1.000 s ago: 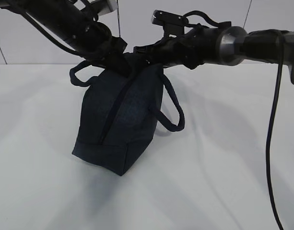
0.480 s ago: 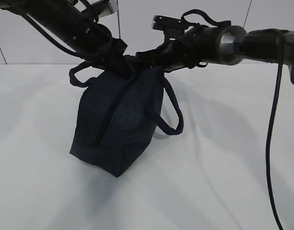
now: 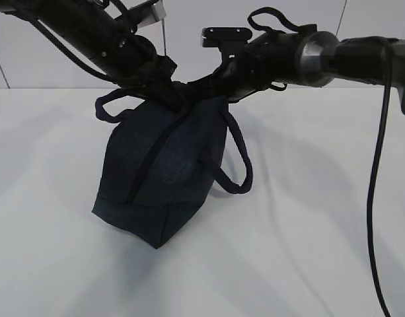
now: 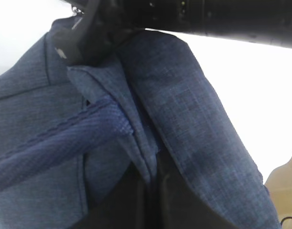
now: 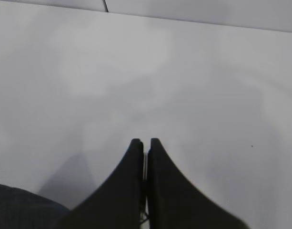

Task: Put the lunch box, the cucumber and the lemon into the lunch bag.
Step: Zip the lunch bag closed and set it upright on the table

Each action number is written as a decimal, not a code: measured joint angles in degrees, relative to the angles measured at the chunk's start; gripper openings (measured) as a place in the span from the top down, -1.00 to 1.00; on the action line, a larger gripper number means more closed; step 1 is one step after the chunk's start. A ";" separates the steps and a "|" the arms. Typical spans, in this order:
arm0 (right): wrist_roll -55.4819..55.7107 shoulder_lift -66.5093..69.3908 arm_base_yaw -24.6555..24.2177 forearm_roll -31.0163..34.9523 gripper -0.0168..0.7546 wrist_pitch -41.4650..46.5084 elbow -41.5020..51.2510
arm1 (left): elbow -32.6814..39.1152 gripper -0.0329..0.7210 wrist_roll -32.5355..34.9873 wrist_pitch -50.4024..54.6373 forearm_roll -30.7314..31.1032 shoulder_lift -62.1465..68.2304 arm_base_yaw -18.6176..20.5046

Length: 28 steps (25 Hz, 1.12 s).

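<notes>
Lunch bag [image 3: 159, 178] on table beneath both grippers

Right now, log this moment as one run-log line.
lunch bag: on table, tilted, zipper shut | left end effector: shut on bag fabric at top | right end effector: shut at bag top | lunch box, cucumber, lemon: not visible

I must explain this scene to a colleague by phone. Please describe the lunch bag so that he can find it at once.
Look at the white table; left of its middle, below the point where the two black arms meet, stands the lunch bag. It is a dark navy, boxy fabric bag with padded loop handles and a dark zipper line down its front. Nothing else dark stands on the table.
</notes>
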 joint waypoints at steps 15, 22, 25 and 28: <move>-13.72 0.00 -0.12 10.66 0.96 8.43 -2.57 | 0.10 0.94 0.03 1.60 0.12 0.00 0.00; -18.08 0.00 -0.44 15.94 0.96 18.09 -6.90 | 0.10 0.94 0.13 2.05 0.12 0.00 0.00; -18.46 0.00 -0.52 17.75 0.96 19.34 -7.18 | 0.10 0.94 0.13 2.16 0.12 0.00 0.00; -18.54 0.59 -0.52 18.75 0.96 19.47 -7.46 | 0.10 0.94 0.13 2.26 0.23 0.00 0.00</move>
